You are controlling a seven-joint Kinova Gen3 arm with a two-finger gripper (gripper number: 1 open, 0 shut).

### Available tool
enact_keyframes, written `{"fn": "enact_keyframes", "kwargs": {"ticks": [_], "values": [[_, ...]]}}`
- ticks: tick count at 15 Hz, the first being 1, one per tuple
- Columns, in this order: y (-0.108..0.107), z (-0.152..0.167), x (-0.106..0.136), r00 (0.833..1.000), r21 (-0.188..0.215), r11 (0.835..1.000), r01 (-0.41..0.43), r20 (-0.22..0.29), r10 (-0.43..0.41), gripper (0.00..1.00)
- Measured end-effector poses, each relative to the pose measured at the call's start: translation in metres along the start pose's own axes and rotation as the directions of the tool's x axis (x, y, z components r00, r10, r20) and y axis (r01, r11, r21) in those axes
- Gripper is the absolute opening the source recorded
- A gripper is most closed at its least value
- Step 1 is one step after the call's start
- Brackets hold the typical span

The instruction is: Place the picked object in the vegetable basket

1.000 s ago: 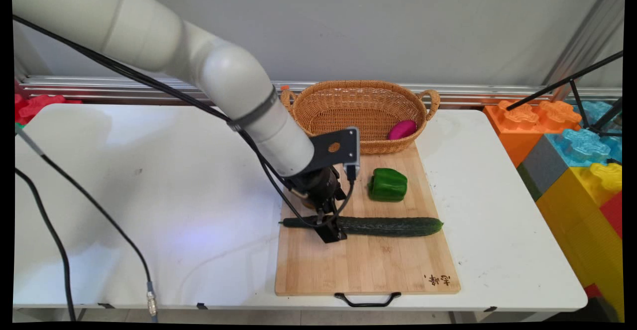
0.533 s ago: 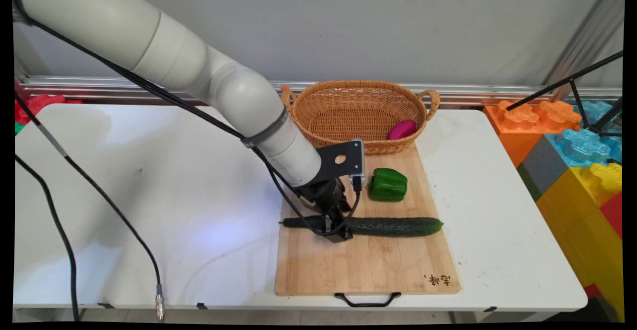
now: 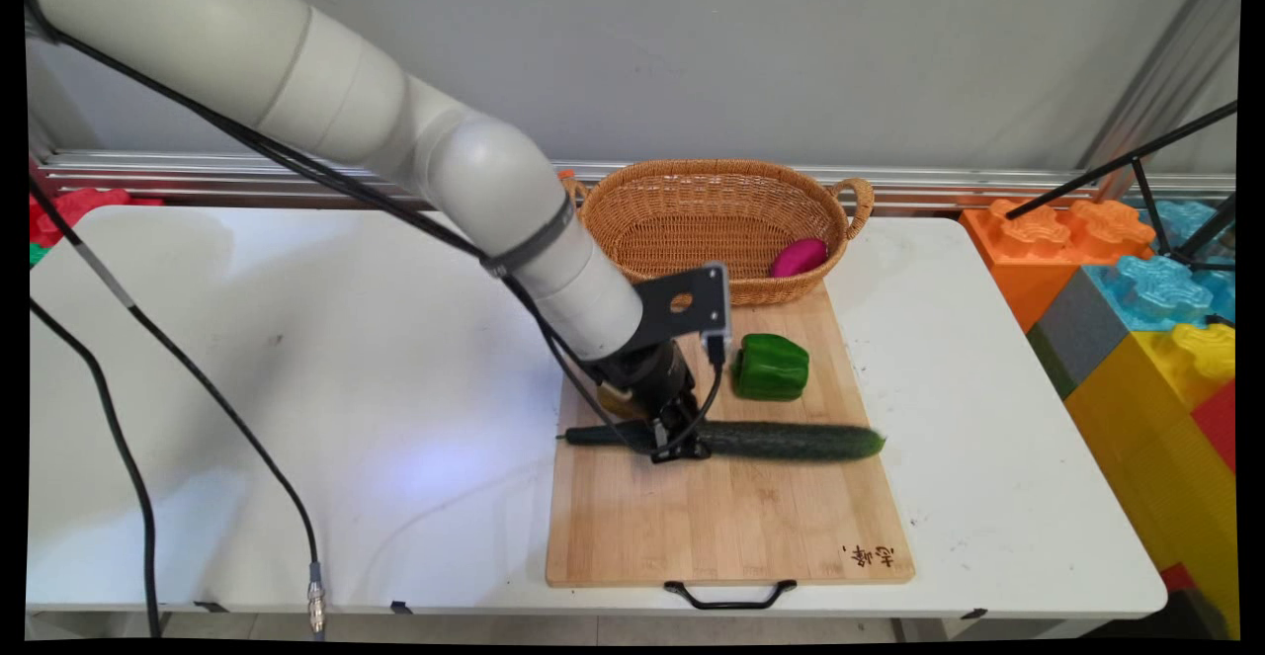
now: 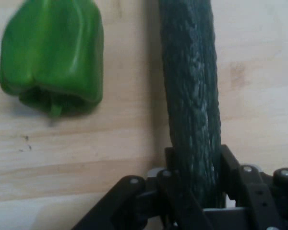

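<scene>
The wooden cutting board [image 3: 731,527] lay on the white table [image 3: 296,418], its black handle [image 3: 729,595] at the table's near edge and a small burnt mark [image 3: 868,555] in the board's near right corner. Farther in, across the board's middle, lay a long dark green cucumber [image 3: 791,441], its thin left end at the board's left edge. The black gripper [image 3: 678,446] had come down on the cucumber left of its middle, and its fingers [image 4: 230,165] were closed against both sides of it; in the hand view the cucumber [image 4: 192,96] ran up from between them, with the board's pale wood [image 4: 259,72] on either side. Just behind the cucumber, right of the gripper, a green bell pepper [image 3: 771,367] sat on the board, apart from the cucumber; the hand view showed the pepper [image 4: 53,52] off to one side. At the board's far edge stood a wicker basket [image 3: 692,210] with two handles, and a magenta oval thing [image 3: 799,257] lay inside it at its right end. To the right of the table, beyond the board, were large coloured building blocks [image 3: 1137,280].
</scene>
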Motion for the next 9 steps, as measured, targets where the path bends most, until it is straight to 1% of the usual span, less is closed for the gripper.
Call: {"fn": "enact_keyframes", "kwargs": {"ticks": [5, 8, 9], "values": [[-0.002, -0.035, 0.025, 0.999, -0.046, 0.999, 0.020, -0.047, -0.022, 0.00], [-0.005, -0.063, 0.048, 0.995, -0.075, 0.996, 0.041, -0.091, -0.048, 0.00], [-0.009, -0.074, 0.058, 0.992, -0.075, 0.996, 0.049, -0.111, -0.057, 0.00]]}}
